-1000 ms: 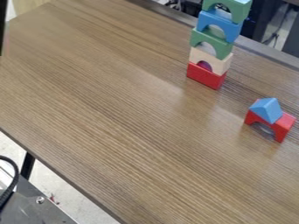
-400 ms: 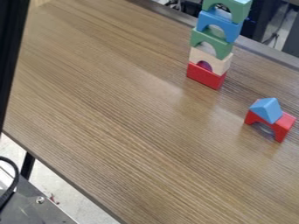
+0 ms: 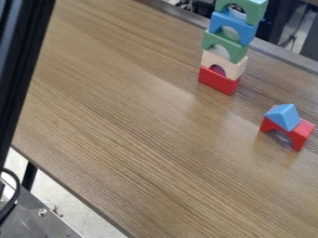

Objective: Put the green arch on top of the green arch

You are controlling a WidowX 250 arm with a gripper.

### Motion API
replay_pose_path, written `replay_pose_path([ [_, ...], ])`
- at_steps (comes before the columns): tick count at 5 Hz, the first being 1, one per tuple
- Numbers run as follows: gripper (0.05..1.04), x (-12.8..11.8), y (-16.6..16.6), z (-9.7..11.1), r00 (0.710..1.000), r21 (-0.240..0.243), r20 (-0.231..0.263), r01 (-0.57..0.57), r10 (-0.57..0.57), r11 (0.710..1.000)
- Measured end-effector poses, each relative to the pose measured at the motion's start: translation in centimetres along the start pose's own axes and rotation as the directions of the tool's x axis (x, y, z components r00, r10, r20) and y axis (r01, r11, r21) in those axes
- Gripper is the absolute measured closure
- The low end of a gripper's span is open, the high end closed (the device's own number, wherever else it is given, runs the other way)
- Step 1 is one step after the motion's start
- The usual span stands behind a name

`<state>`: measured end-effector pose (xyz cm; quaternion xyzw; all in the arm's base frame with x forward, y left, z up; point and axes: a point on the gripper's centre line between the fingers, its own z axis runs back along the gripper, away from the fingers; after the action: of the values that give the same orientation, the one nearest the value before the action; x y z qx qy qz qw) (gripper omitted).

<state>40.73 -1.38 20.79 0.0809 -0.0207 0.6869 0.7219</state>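
Black arm (image 3: 20, 60) at left edge; gripper spread or closed, cannot tell. Upper green arch (image 3: 255, 10) tops the tower, on blue arch (image 3: 243, 29); beneath that, lower green arch (image 3: 232, 45), cream arch (image 3: 232, 66), red block (image 3: 217, 82); nearby, blue wedge (image 3: 284, 116) on red arch (image 3: 301, 134).
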Motion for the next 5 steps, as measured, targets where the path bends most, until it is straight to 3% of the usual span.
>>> replay_pose_path([
  [5,0.515,-0.24,-1.24,-0.83,1.000,0.002,0.000,0.013,-0.013,1.000],
])
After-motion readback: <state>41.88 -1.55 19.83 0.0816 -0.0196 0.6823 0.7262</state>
